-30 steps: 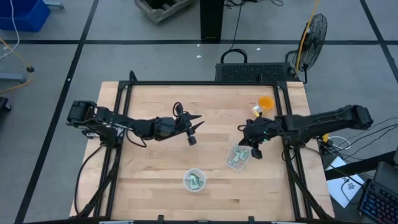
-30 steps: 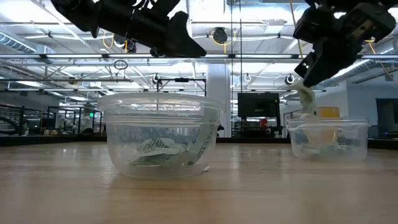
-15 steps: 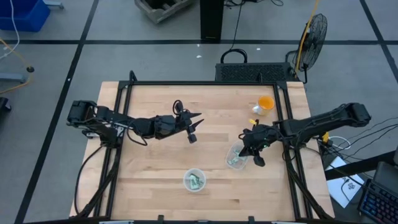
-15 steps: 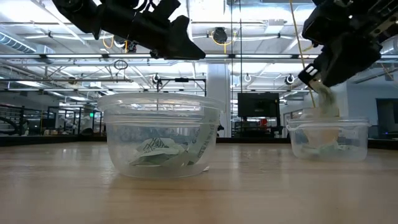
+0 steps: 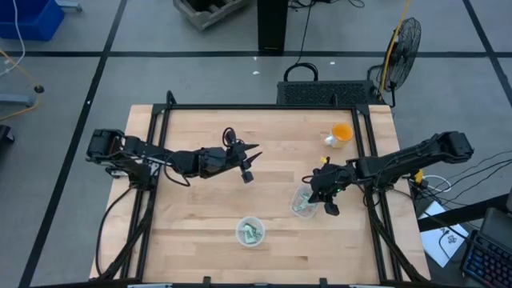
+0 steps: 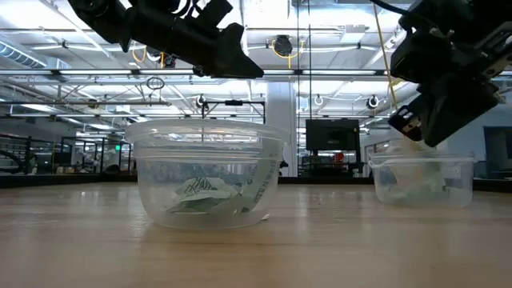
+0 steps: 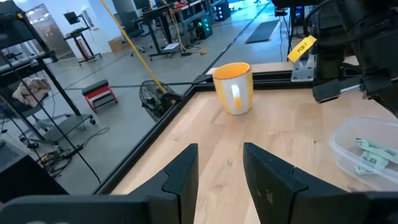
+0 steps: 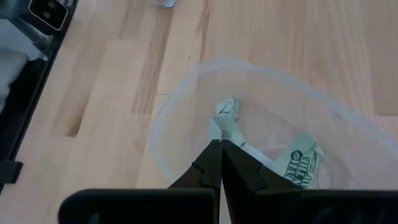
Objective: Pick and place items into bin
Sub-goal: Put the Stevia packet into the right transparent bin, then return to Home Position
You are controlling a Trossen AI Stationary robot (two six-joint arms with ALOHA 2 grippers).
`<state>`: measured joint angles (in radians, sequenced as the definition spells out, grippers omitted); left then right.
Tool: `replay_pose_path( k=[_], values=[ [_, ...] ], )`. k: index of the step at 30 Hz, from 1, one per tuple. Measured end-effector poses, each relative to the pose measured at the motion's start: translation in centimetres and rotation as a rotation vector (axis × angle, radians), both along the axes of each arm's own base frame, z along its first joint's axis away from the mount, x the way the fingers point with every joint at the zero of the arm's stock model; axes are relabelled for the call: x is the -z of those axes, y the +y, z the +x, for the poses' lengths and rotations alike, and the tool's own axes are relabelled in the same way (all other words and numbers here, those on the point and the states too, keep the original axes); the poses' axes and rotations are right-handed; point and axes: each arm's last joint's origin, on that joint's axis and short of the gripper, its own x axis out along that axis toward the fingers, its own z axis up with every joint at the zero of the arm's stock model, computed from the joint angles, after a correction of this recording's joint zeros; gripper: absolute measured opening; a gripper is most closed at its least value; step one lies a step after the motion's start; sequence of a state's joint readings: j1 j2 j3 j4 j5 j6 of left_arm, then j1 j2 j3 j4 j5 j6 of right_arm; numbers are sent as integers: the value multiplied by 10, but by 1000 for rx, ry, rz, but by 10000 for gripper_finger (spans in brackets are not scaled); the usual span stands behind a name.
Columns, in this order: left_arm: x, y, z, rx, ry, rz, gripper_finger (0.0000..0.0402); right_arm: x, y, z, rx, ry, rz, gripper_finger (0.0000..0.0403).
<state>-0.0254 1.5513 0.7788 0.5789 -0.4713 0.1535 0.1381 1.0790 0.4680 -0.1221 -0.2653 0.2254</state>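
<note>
My right gripper (image 5: 320, 198) is shut on a small green-and-white wrapped piece (image 8: 225, 117), just over the open top of a clear round cup (image 5: 303, 203). That cup holds more such pieces (image 8: 300, 163). In the low view my right gripper (image 6: 410, 128) stands right above the cup's rim (image 6: 422, 160). A second clear cup (image 5: 250, 232) near the front edge also holds wrapped pieces (image 6: 210, 196). My left gripper (image 5: 247, 165) is open and empty, raised above the table's middle; it shows in its wrist view (image 7: 221, 167). My right gripper pinches the wrapped piece by its upper end between its two fingertips. The fingers come from above, slanting down. The rest of the piece sticks out past the tips, hanging down into the cup's opening.
An orange cup (image 5: 342, 133) stands at the far right with a white side and handle; it also shows in the left wrist view (image 7: 234, 87). A black frame rail (image 5: 364, 152) runs along the table's edges. Bare wood lies at the left and front left.
My right gripper has gone a little toward the table's near edge and down, carrying the wrapped piece from beside the clear cup into its opening. It has stayed shut on the piece.
</note>
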Motion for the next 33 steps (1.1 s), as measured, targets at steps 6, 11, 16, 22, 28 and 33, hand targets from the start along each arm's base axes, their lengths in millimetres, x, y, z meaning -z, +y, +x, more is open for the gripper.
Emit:
replay_pose_path(
  k=[6,11,16,22,28,33],
  values=[
    [0,1,0,-4,0,0,134,1,0,-1,4,13,-1,16],
    [0,1,0,-4,-1,-1,134,1,-1,-1,28,22,8,49],
    [0,1,0,-4,2,6,134,-2,-2,1,56,-21,-42,82],
    [-13,1,-7,-55,-31,28,134,-30,-3,-2,24,-198,-71,95],
    [-51,-6,-42,-100,6,74,134,-74,-7,-29,-63,-447,-171,91],
    [-77,-8,-97,-102,72,-12,134,-93,-17,-65,-8,-583,-325,91]
  ],
)
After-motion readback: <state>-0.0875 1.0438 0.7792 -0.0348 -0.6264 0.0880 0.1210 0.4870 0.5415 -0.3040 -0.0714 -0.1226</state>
